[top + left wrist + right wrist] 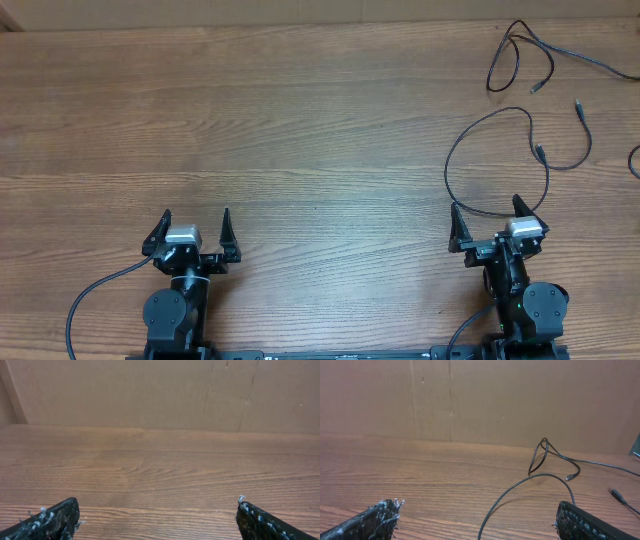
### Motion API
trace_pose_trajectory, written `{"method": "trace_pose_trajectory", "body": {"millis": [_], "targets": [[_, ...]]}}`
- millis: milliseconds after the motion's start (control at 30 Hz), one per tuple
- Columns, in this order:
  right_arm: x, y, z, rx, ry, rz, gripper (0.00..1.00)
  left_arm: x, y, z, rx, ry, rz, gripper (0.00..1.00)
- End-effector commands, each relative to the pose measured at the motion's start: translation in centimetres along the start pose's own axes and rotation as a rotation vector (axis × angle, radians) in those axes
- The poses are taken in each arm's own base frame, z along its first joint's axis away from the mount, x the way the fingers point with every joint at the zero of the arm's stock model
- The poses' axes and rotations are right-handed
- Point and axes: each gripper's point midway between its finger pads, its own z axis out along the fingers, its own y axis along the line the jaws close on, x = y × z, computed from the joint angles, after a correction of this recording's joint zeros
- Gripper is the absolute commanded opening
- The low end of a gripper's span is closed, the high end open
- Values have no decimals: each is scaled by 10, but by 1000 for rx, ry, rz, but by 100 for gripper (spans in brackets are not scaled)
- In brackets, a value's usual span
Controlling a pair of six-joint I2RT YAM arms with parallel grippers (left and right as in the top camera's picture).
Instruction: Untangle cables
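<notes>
Both arms sit at the near edge of the wooden worktop. The left gripper has its fingers spread wide with nothing between them but bare wood.

The right gripper is spread just as wide and grips nothing. The cables all lie on the right side of the worktop. The nearest cable makes a big open loop. From overhead I cannot tell whether its near curve touches the right fingers. In the right wrist view this loop lies flat on the wood, arcing away from the gap between the fingers.

A second cable lies at the far right, folded into a narrow loop, with one strand running off the right edge. From the right wrist it shows as a small raised bend.

Between these two, a short curved cord lies near the right edge, a plug at its far tip.
</notes>
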Motion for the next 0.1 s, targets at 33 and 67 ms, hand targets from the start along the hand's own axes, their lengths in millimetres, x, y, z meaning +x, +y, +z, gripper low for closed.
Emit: {"method": "trace_pose_trajectory", "body": {"millis": [33,67], "targets": [[2,-3,0,16,-3,-2,100,0,3,0,-15,-4,15,99],[2,-3,0,16,-4,-2,100,0,3,0,-15,-4,15,99]]}}
